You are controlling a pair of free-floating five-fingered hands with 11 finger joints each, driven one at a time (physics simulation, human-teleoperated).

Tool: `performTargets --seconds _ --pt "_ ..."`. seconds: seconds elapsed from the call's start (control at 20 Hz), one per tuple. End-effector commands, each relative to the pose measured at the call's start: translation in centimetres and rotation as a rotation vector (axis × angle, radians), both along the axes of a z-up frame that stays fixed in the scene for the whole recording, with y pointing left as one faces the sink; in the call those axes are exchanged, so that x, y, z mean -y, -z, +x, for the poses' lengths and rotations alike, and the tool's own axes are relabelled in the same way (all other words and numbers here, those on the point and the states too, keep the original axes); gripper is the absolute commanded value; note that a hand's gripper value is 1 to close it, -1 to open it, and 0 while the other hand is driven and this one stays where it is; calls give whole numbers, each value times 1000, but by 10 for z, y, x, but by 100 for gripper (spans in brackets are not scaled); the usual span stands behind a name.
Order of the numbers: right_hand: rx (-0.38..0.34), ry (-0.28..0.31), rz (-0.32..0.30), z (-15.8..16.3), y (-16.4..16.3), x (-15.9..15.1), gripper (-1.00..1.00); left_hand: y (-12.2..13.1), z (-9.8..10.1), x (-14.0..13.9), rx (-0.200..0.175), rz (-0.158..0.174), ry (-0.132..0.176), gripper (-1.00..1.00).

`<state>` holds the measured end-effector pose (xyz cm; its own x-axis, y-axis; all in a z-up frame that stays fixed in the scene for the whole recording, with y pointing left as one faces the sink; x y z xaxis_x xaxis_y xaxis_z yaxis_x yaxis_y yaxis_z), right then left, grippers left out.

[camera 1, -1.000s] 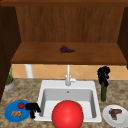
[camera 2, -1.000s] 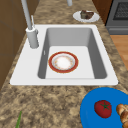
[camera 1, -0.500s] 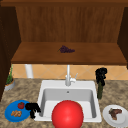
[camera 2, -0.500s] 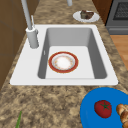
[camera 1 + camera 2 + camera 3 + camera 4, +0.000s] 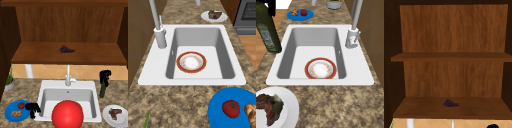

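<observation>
Gripping the top of the dark green bottle (image 5: 102, 90) with curled fingers, my right hand (image 5: 105, 75) is holding it slightly tilted above the counter (image 5: 115, 95) just right of the sink (image 5: 67, 91). Over by the sink's left front corner, my left hand (image 5: 32, 108) is hovering with its fingers curled downward, just beside the blue plate (image 5: 11, 117) carrying a tomato (image 5: 21, 105), touching nothing I can make out.

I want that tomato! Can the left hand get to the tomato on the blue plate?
Probably yes. The left hand hangs at the blue plate's right edge, and the tomato lies just beside it with nothing between them. The nuts sit farther forward, out of the way.
</observation>
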<state>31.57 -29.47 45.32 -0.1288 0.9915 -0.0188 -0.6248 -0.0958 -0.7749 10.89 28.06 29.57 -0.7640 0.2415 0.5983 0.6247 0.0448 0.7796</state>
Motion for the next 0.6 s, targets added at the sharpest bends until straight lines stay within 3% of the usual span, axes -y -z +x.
performTargets --seconds 0.0,0.35,0.55 --pt "35 -45 9 19 19 14 100 0 0 0 0 0 0 0" --pt "35 -29 -4 39 70 47 100 0 0 0 0 0 0 0" --pt "43 -9 -54 38 92 55 100 0 0 0 0 0 0 0"
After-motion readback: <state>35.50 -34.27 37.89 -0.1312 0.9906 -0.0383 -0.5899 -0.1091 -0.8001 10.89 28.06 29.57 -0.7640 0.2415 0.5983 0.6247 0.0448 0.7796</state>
